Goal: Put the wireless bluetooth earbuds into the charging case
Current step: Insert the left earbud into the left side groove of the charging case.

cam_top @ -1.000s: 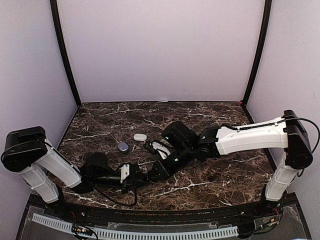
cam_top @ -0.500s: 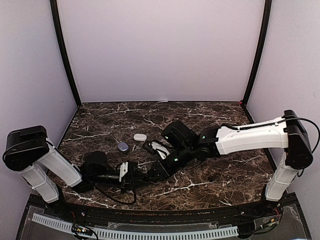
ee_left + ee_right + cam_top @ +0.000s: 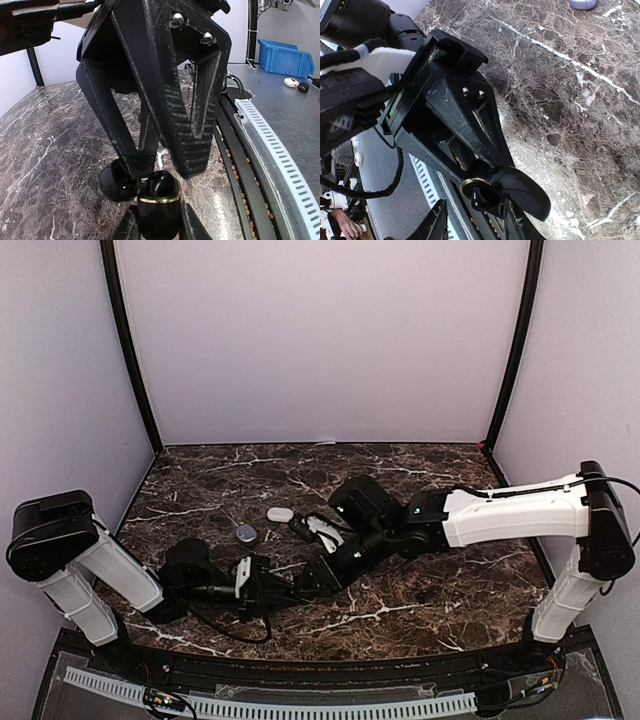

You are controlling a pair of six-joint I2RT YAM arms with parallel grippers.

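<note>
Plainly clamped. Left pincer: grips the body of a black, gold-rimmed charging case, fingers drawn in on either side, case upright between the pads. Lid thrown back, to that pincer's left.

Straight ahead of the left tips, above the gold rim: glossy dark dome, apparently a dark earbud sitting in the case mouth. Too dark to tell whether one bud or two.

Right pincer: jaws parted, nothing seen pinched between them. Meets the left pincer tip to tip. Straddles the case mouth, one finger just beside the lid hinge, the other just beside the opposite rim; touching or not, cannot tell. Places the bud between the right fingers, just ahead of the tips, apparently clear of both pads.

Count, from the top view:
- Charging cases: three. One black, held. One purple-grey case and one white case on the marble table, near each other, off the left pincer's left flank, well apart from both pincers.
- Earbuds: one dark shape, in the held case.
- Pincers: two, both low over the table, near its front edge.
</note>
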